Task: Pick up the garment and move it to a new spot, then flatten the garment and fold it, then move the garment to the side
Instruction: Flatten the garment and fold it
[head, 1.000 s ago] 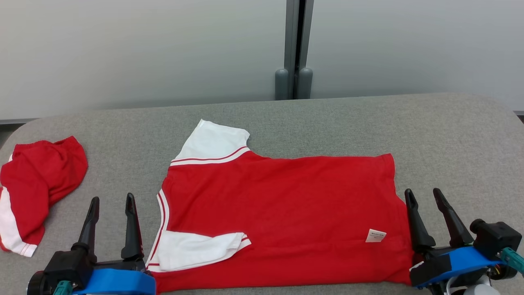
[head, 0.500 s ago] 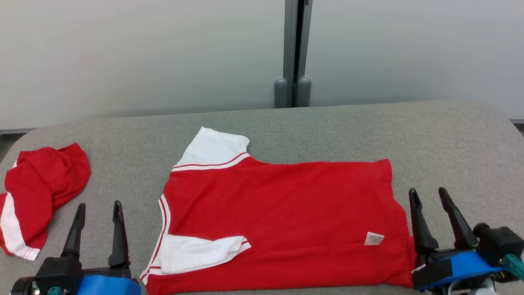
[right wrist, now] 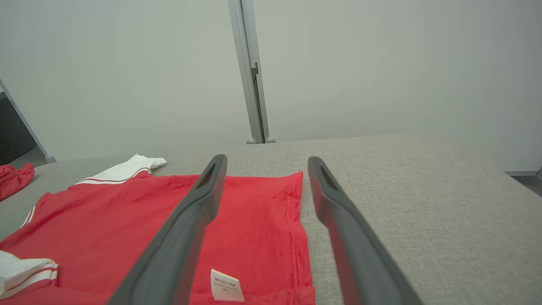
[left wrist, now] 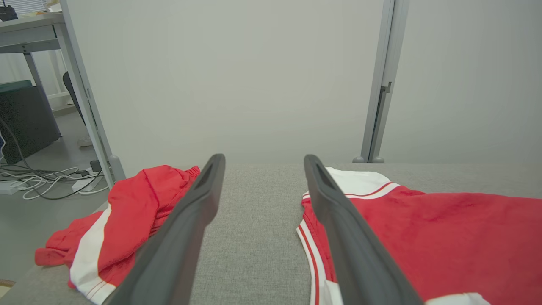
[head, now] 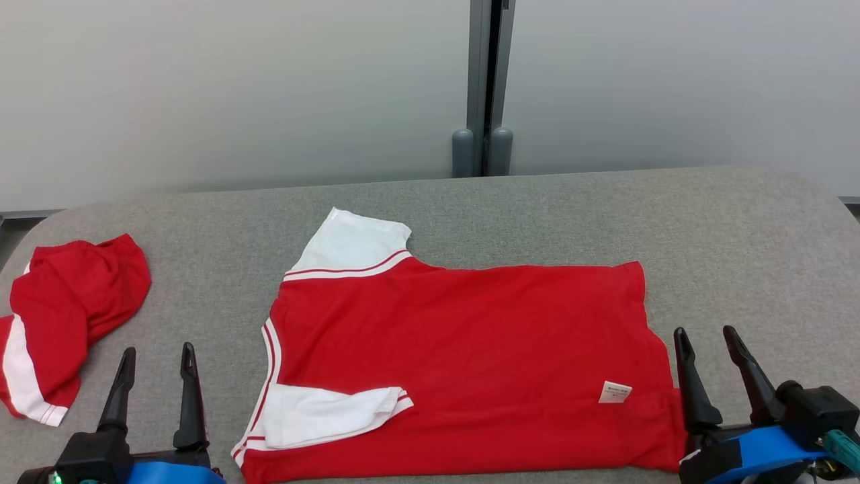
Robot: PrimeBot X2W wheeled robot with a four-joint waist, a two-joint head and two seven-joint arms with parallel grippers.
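The garment (head: 470,349), a bright red jersey with white sleeves and striped trim, lies flat on the grey table (head: 537,202), apparently doubled over, its neckline to the left and hem to the right. A white tag (head: 617,392) shows near the hem. My left gripper (head: 158,349) stands open just left of the neckline, off the cloth; its wrist view shows the garment (left wrist: 444,237) beside the open left gripper (left wrist: 264,159). My right gripper (head: 704,331) is open at the hem's right edge. In the right wrist view the right gripper (right wrist: 267,159) straddles the garment's (right wrist: 127,220) hem edge.
A second red garment (head: 67,309) with a white stripe lies crumpled at the table's left end, also seen as the second garment (left wrist: 127,212). A grey partition wall with a post (head: 482,87) stands behind the table. Cables (left wrist: 38,182) lie on the floor at left.
The camera tilted, shifting the whole picture down. My left gripper drew back to the left and toward the near edge, away from the neckline. The garment lies as before.
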